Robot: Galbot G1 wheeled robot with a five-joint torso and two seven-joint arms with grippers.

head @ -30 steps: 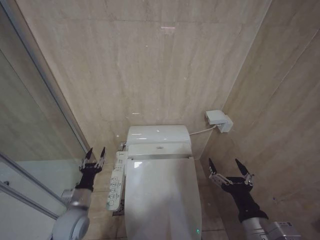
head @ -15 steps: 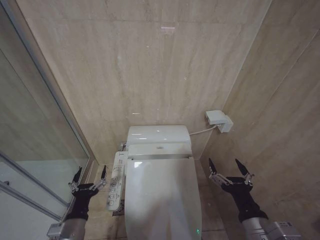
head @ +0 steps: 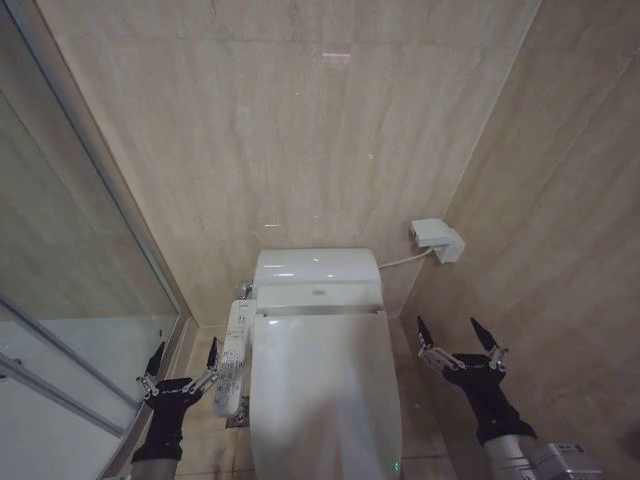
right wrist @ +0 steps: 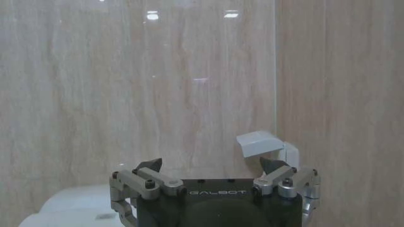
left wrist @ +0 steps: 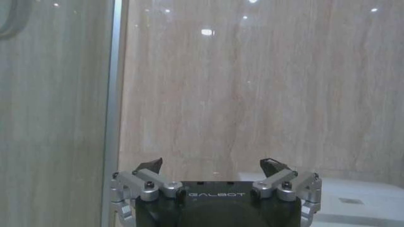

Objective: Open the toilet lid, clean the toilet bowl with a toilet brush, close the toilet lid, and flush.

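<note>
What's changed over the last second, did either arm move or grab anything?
The left pincer moved back toward the robot, beside the side control panel, and spread its fingers wider; it holds nothing. The right pincer stayed put, open and empty, to the right of the toilet. The toilet lid stays shut and untouched.

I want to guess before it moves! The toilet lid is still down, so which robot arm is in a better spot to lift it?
Probably the left. The left gripper hangs open close beside the toilet lid, by the control panel. The right gripper is open too, and about as close, but near the side wall.
</note>
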